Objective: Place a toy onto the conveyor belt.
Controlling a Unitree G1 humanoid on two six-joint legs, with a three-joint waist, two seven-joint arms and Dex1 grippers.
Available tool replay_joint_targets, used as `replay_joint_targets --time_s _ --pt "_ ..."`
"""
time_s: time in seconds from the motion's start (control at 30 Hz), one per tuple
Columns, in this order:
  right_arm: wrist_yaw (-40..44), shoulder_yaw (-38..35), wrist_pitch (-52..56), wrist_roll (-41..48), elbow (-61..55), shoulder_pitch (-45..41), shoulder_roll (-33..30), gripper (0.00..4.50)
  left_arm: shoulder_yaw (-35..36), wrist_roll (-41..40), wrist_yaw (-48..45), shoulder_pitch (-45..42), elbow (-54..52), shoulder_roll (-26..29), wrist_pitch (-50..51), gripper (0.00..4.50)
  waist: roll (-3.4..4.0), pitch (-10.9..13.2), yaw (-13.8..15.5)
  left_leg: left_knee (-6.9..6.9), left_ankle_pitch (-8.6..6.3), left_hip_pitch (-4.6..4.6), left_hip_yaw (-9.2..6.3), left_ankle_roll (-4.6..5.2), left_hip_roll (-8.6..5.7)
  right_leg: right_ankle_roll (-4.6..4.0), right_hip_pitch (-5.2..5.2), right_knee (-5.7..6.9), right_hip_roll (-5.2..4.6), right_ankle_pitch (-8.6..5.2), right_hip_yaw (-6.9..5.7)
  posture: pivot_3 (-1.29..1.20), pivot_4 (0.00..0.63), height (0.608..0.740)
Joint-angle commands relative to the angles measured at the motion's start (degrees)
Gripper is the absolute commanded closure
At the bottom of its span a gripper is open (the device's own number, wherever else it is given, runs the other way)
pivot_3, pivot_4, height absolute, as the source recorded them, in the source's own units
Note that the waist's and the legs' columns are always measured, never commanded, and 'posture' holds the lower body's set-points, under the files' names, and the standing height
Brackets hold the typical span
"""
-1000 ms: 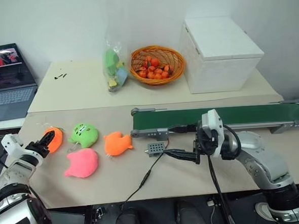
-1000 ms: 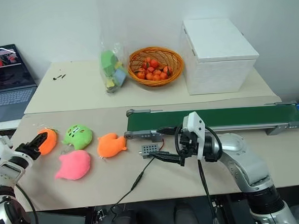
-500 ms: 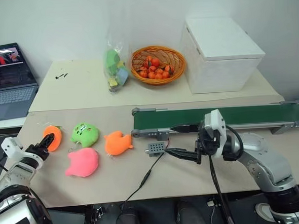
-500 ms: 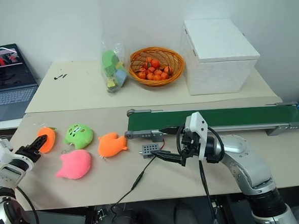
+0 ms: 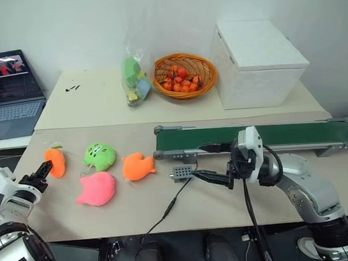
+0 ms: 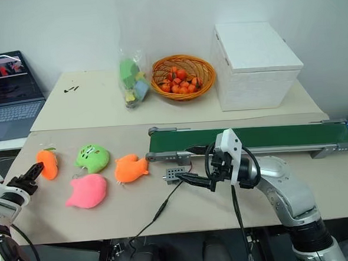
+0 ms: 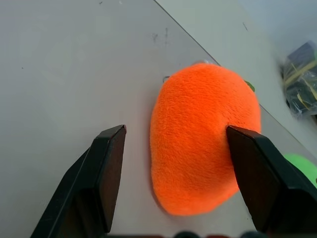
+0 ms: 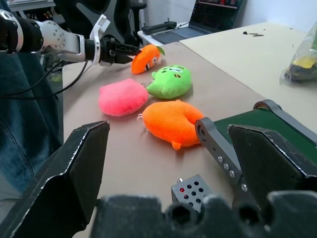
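Toy sat on the table, not on the belt, so the task was not yet started in any real sense: no grip, no lift, no transfer. Left gripper was just short of the toy, fingers apart with nothing between them; in the left wrist view the toy lay ahead of the open gap, one fingertip well clear of it, the other fingertip overlapping its edge, contact there could not be told. Fingers stood wide enough to straddle the plush. Beyond the toy from those fingers lay the green plush, then the pink plush and the flat orange plush; the belt was well past all of them, far from the left fingers. Right gripper hovered level just in front of the belt's near end, fingers spread wide, holding nothing, with the small grey box just beside the lower finger, apart from it as far as I could tell. Remaining, in my judgement: advance the left fingers around the toy, close, lift, carry it across the other plushes to the belt and release. Likely snag: the toy is soft and rounded, so a shallow pinch could squeeze it out.
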Motion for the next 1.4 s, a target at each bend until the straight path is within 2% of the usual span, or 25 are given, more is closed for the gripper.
replay_joint_targets --time_s 0.03,0.67,1.1,1.23,1.3,1.33,1.4 --pt "-0.2 -1.8 -0.8 0.4 -1.2 -0.5 -0.1 0.0 0.4 -0.2 0.3 0.4 0.4 0.3 -0.8 1.1 0.0 0.0 0.0 0.0 0.0 0.0 0.0 0.0 0.0 0.0 0.0 0.0 0.0 0.0 0.0 0.0 0.15 0.727" --pt "-2.0 -2.5 -0.3 1.2 -2.4 0.4 0.5 0.0 -0.5 0.0 0.2 -2.6 0.2 -0.9 0.9 1.1 0.0 0.0 -0.1 -0.01 0.0 0.0 0.0 0.0 0.0 0.0 0.0 0.04 0.0 0.0 0.0 0.0 0.15 0.727" --pt "-3.6 -5.7 0.7 3.4 -4.6 1.0 -0.6 0.0 -5.7 3.6 2.5 -5.8 1.6 -10.7 -1.5 1.1 0.17 -0.1 1.5 0.02 0.0 0.03 0.07 0.0 -0.06 0.0 0.07 0.05 -0.06 0.0 -0.03 0.0 0.15 0.727" --pt "-4.2 -5.9 0.7 3.2 -5.0 1.3 -0.5 0.0 -5.6 3.8 2.5 -6.2 1.8 -11.5 -1.6 1.1 0.24 -0.1 2.1 0.04 0.0 0.03 0.06 0.0 -0.15 0.0 0.15 0.03 -0.15 0.0 -0.09 0.0 0.15 0.727" --pt "-4.5 -6.0 0.7 3.1 -5.2 1.7 -0.5 0.0 -5.3 3.5 2.2 -6.2 1.7 -11.5 -1.8 1.63 0.24 -0.1 2.2 0.05 0.0 0.03 0.05 0.0 -0.15 0.01 0.16 0.04 -0.15 0.0 -0.09 0.0 0.15 0.727" --pt "-4.6 -5.9 0.6 2.9 -5.2 1.8 -0.5 0.0 -5.2 3.4 2.1 -6.3 1.7 -11.4 -1.9 1.73 0.24 -0.1 2.2 0.05 0.0 0.03 0.05 0.0 -0.15 0.01 0.16 0.03 -0.16 0.0 -0.09 0.0 0.15 0.727" --pt "-5.0 -5.9 0.5 2.8 -5.2 1.8 -0.5 0.0 -5.2 3.5 2.2 -6.3 1.7 -11.3 -2.0 2.42 0.24 -0.1 2.1 0.05 0.0 0.03 0.05 0.0 -0.16 0.01 0.16 0.02 -0.16 0.0 -0.09 0.0 0.15 0.727"
